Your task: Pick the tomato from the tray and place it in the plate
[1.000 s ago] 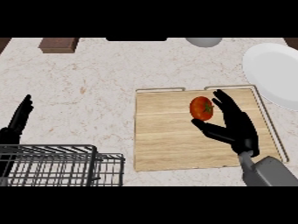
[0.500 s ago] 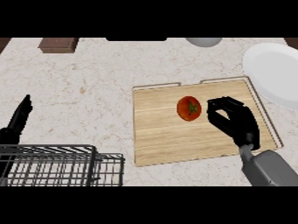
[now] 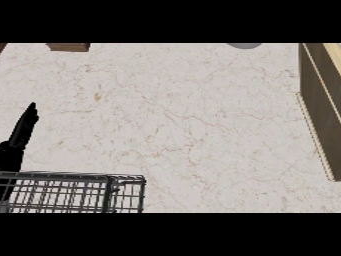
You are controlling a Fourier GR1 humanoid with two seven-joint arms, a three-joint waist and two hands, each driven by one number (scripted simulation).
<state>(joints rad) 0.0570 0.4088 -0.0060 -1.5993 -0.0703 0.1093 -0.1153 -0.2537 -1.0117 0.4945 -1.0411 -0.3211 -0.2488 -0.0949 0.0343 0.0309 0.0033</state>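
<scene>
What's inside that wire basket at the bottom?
Through the bars of the wire basket only a dark shape shows at its left end, where the left hand rises beside it. The lower part runs out of view, so what lies there cannot be seen.

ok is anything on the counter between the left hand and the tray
Nothing visible: only bare counter lies between the left hand and the tray at the right edge. Tomato and right hand are out of view.
</scene>
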